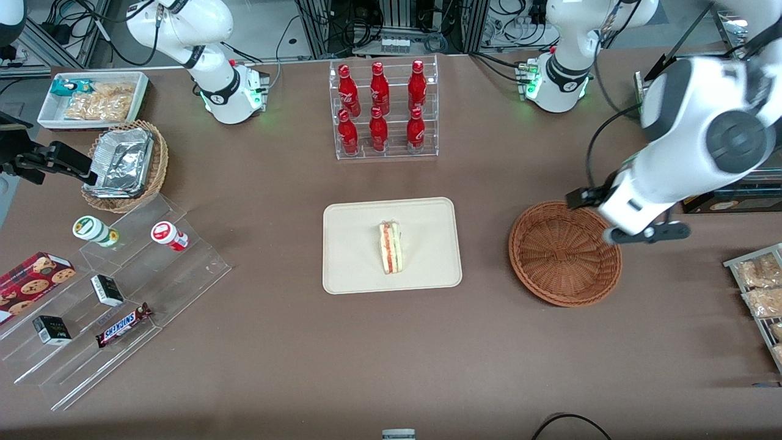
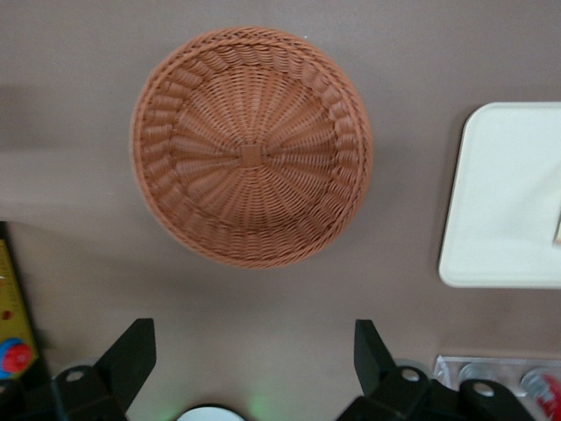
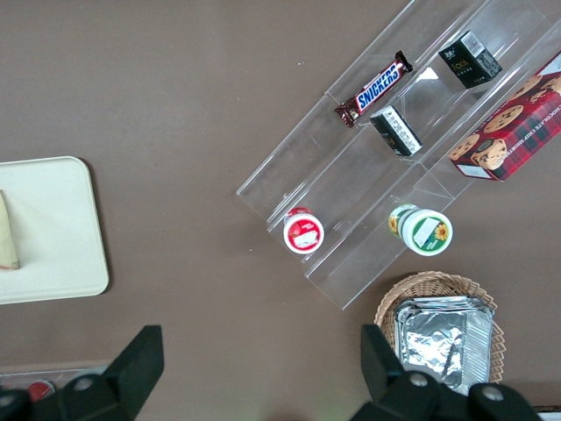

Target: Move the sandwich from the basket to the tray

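The sandwich (image 1: 390,247) lies on the cream tray (image 1: 354,244), around the tray's middle, with its striped cut edge facing up. The reddish-brown wicker basket (image 1: 565,253) stands beside the tray toward the working arm's end of the table, with nothing in it. In the left wrist view the basket (image 2: 252,145) shows whole and bare inside, with part of the tray (image 2: 500,193) beside it. My left gripper (image 2: 254,329) is open and holds nothing. It hangs high over the basket's rim, on the side away from the tray.
A clear rack of red bottles (image 1: 383,110) stands farther from the front camera than the tray. Toward the parked arm's end are a stepped acrylic shelf (image 1: 116,287) with snacks, a tan basket with foil trays (image 1: 125,165) and a white bin (image 1: 91,98). Snack packets (image 1: 760,287) lie at the working arm's end.
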`<control>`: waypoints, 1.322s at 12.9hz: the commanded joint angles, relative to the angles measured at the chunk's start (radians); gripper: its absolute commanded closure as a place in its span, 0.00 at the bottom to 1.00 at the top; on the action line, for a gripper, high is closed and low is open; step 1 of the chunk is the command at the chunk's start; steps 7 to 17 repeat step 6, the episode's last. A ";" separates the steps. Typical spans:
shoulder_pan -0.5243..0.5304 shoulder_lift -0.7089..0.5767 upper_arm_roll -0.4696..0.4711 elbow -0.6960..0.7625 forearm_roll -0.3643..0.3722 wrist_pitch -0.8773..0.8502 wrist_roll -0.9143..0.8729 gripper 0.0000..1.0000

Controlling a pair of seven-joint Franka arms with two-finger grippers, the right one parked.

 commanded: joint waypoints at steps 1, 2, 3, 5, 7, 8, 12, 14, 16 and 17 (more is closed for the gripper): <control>0.042 -0.079 -0.019 -0.029 0.009 -0.019 0.107 0.00; 0.042 -0.096 -0.015 -0.026 0.010 -0.029 0.140 0.00; 0.045 -0.107 -0.013 -0.021 0.010 -0.029 0.166 0.00; 0.068 -0.112 -0.013 0.005 0.012 -0.027 0.197 0.00; 0.070 -0.118 -0.005 0.009 0.018 -0.023 0.206 0.00; 0.070 -0.118 -0.005 0.009 0.018 -0.023 0.206 0.00; 0.070 -0.118 -0.005 0.009 0.018 -0.023 0.206 0.00; 0.070 -0.118 -0.005 0.009 0.018 -0.023 0.206 0.00; 0.070 -0.118 -0.005 0.009 0.018 -0.023 0.206 0.00; 0.070 -0.118 -0.005 0.009 0.018 -0.023 0.206 0.00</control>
